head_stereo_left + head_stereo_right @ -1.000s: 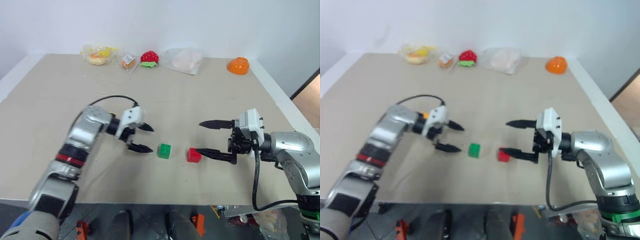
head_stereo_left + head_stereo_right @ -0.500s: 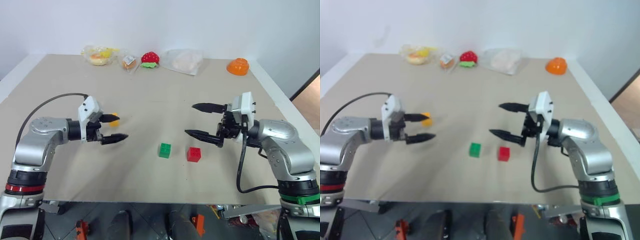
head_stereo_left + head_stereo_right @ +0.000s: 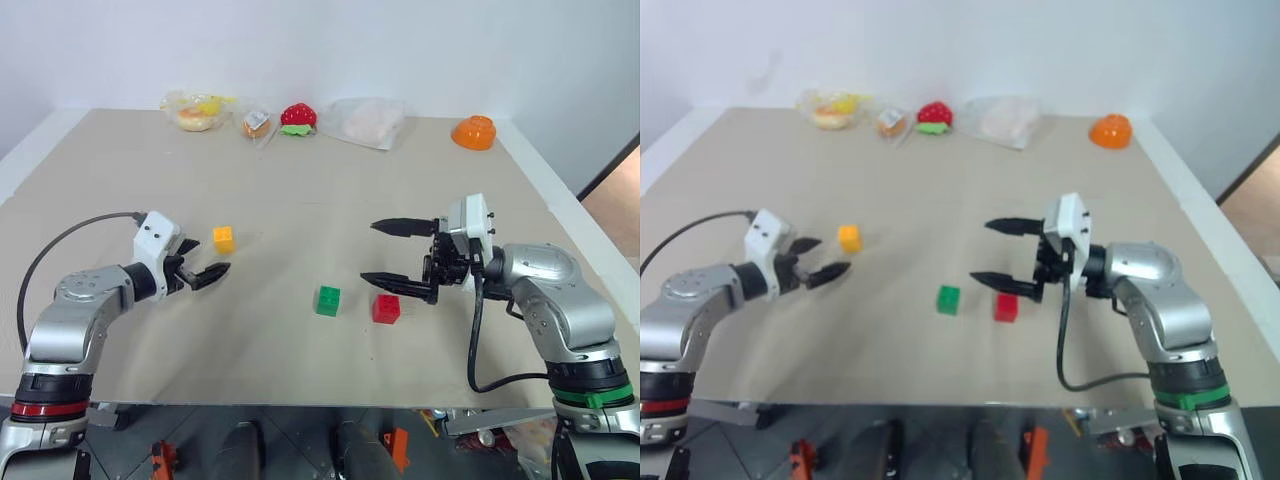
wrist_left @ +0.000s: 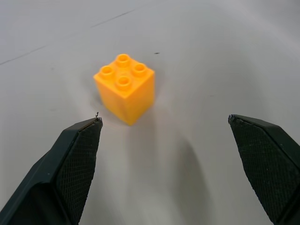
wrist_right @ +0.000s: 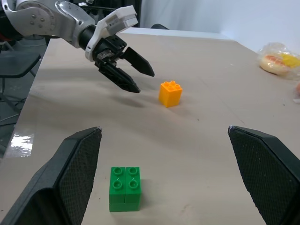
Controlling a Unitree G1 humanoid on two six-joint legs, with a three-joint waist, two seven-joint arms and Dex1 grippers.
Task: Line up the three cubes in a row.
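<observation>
Your table (image 3: 120, 170), far edge: orange bowl (image 3: 476, 131), contents hidden; clear bags (image 3: 368, 121), contents unclear. Both grippers, left (image 3: 207, 272) and right (image 3: 390, 254), gape empty.

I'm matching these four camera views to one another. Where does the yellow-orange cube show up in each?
Left eye view: yellow-orange cube left of centre, just beyond the open left gripper.
Right eye view: same spot.
Left wrist view: upper middle, ahead of the fingers.
Right wrist view: centre, beyond the green cube.
Shared landmark: the left gripper beside it, also in the right wrist view.
</observation>
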